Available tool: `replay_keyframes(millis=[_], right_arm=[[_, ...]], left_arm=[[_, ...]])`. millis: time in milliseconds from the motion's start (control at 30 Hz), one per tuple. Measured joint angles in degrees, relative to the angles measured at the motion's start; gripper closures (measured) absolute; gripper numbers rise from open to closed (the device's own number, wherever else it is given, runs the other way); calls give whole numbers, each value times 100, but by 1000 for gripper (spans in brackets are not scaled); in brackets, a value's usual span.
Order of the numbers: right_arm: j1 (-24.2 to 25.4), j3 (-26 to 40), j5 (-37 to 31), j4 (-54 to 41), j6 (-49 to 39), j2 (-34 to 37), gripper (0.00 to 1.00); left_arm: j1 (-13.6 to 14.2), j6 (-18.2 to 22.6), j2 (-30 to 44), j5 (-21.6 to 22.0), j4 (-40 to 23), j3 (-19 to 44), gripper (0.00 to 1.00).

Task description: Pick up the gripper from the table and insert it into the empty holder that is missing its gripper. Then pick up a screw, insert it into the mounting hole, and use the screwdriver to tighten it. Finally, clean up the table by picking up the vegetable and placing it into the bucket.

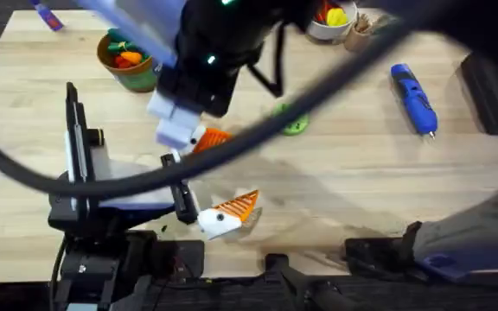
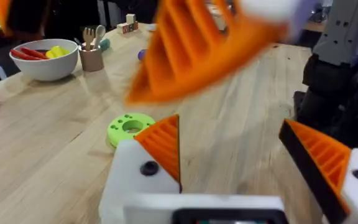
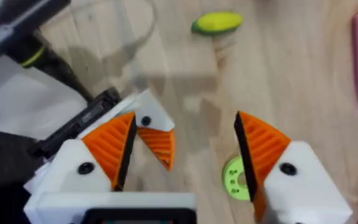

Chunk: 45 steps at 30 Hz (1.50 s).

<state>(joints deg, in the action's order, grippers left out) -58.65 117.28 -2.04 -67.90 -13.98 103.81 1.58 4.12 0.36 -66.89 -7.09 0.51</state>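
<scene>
Light plank table [image 1: 361,173], cluttered along its far edge, and the work is in the early stage. The right gripper [image 3: 185,118] hangs with fingers apart, holding nothing, over a white block with an orange tip [image 3: 156,138]. The left gripper [image 2: 230,124] is spread wide too, empty. An orange ribbed wedge [image 1: 215,138] shows just beside the right arm's white finger; whether it is the loose tip, or already seated, cannot be told. The rest looks undone: the screwdriver [image 1: 413,98] lies well apart on the wood, no screw is visible, and the vegetable [image 3: 216,23] lies on the table, not in the bucket [image 1: 137,79].
</scene>
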Motion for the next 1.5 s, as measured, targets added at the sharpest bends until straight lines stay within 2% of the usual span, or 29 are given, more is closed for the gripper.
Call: replay_keyframes(millis=[100,267,433,700,900,967,1067,1300,1500], right_arm=[[125,-554,0,427,136,-529,100],[481,-1885,17,1030,545,-1535,99],[1034,-2988,16,1143,1118,-2496,99],[1997,-4315,22,1441,1907,-3853,99],[2829,-4892,22,1526,2195,-4504,96],[3120,-5042,22,1522,2256,-4692,40],[3553,-5182,22,1511,2300,-4854,23],[4364,-5462,22,1548,2322,-4846,21],[4609,-5516,22,1557,2324,-4630,22]], left_arm=[[0,0,0,0,0,0,16],[0,0,0,0,0,0,15],[0,0,0,0,0,0,15],[0,0,0,0,1,0,16],[0,0,0,0,0,0,15],[0,0,0,0,0,0,15],[0,0,0,0,2,0,15],[0,0,0,0,0,0,15],[0,0,0,0,1,0,15]])
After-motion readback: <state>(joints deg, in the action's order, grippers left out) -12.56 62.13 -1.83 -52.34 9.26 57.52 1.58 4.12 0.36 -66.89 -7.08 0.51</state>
